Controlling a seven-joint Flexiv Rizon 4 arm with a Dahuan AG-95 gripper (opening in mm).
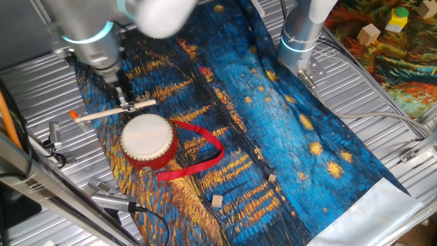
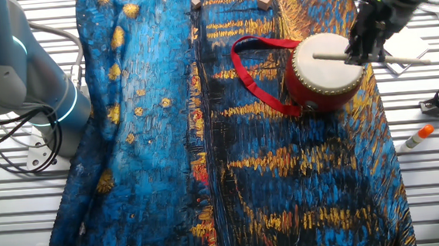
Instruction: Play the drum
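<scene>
wooden stick (image 1: 113,110) sits clamped in your end effector (image 1: 123,100), just beside the red drum (image 1: 147,141), tip over its skin.

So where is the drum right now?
The drum sits on the blue painted cloth, red ribbon trailing beside it, just below the claw holding the stick.

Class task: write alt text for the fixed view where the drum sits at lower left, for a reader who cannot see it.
A robot gripper holds a thin wooden stick just beside a small red drum with a cream skin, on a blue and gold painted cloth. The drum's red ribbon trails right.
</scene>
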